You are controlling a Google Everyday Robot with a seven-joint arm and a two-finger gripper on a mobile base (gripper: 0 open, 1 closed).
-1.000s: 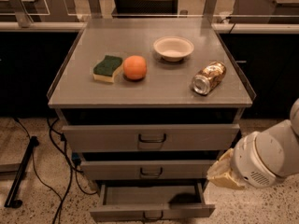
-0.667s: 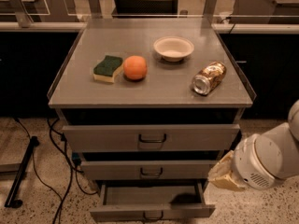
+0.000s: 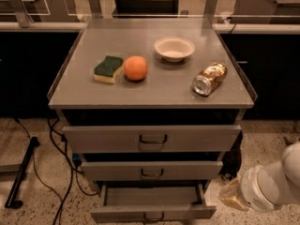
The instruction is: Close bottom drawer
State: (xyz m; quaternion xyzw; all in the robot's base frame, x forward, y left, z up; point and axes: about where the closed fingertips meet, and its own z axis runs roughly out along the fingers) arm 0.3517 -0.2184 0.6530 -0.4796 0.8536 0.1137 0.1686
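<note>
The bottom drawer (image 3: 152, 213) is the lowest grey front of the cabinet, with a small dark pull handle (image 3: 153, 217). It stands pulled out, and its empty inside (image 3: 152, 196) shows. My gripper (image 3: 232, 197) is at the lower right on the end of the white arm (image 3: 272, 186). It is beside the drawer's right end, level with it and apart from it. Only its tan near part shows.
The middle drawer (image 3: 152, 170) and the top drawer (image 3: 152, 137) are above. On the cabinet top lie a green sponge (image 3: 108, 68), an orange (image 3: 136, 68), a white bowl (image 3: 174, 48) and a tipped can (image 3: 210, 78). Black cables (image 3: 61, 149) trail on the floor at left.
The arm with my gripper has moved lower and slightly to the right. The bottom drawer stays pulled out as before.
</note>
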